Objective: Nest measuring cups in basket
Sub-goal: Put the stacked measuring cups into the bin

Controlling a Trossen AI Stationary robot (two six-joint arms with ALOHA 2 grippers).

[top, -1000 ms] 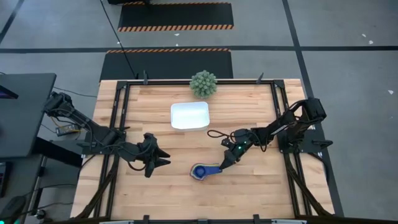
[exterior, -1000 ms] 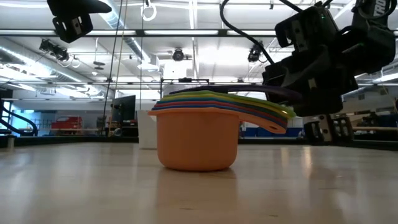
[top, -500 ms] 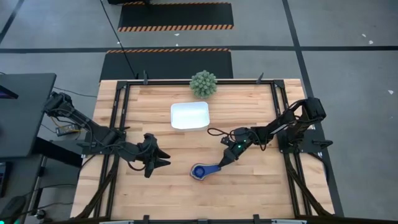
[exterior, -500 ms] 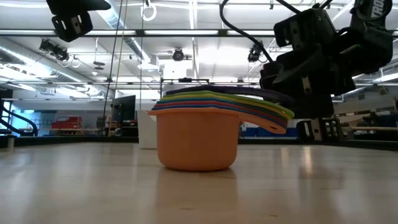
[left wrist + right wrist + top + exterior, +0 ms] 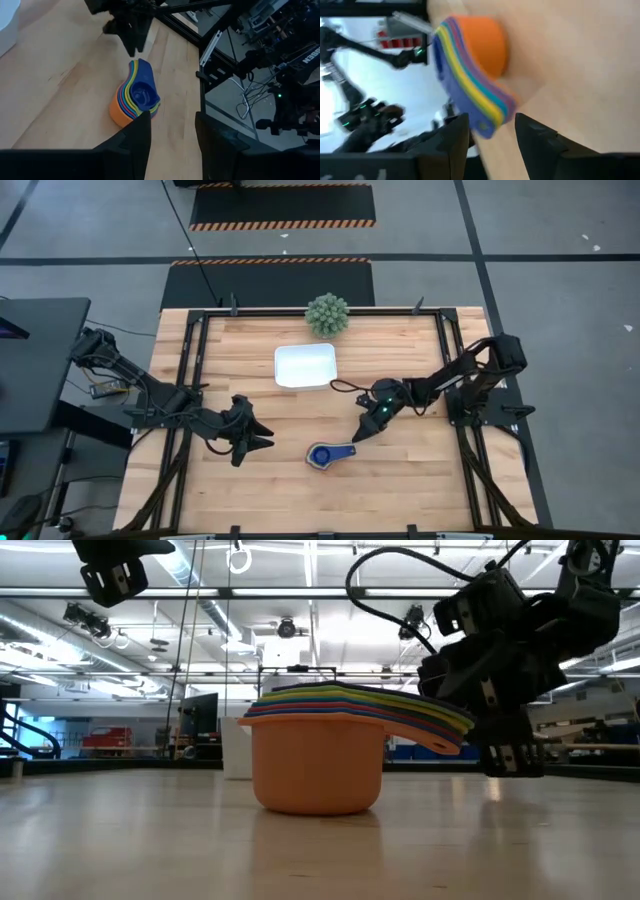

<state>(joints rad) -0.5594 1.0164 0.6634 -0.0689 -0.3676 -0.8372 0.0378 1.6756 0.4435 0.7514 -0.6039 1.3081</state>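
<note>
With your right gripper (image 5: 362,434) spread open just behind the handles, pinch the light, stiff, slippery stacked measuring cups (image 5: 322,455) by those fanned handles.

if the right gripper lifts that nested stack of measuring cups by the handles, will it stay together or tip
The stack of measuring cups looks like thin plastic, so probably light and stiff. The cups sit loosely nested with handles fanned to one side, so a handle grip likely tilts the orange bottom cup downward, and it may slide free. The right gripper is open near them.
</note>
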